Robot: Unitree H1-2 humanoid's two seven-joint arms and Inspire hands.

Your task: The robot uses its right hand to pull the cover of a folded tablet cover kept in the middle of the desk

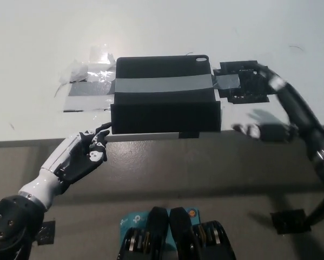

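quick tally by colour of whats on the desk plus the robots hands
black: 3, the tablet cover, the taped plate to its right and the right hand
white: 1, the left hand
grey or clear tape: 2, the band across the cover and the patch on the desk
total: 6

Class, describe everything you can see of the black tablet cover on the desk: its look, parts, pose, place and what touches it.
The tablet cover is black, matt and rectangular with rounded far corners, lying flat and folded near the white desk's front edge. A grey tape band crosses its top and runs onto the desk at the left. A pale strip shows under its front edge. The black right hand is at its right end, above the desk there; the white left hand rests by its front left corner.
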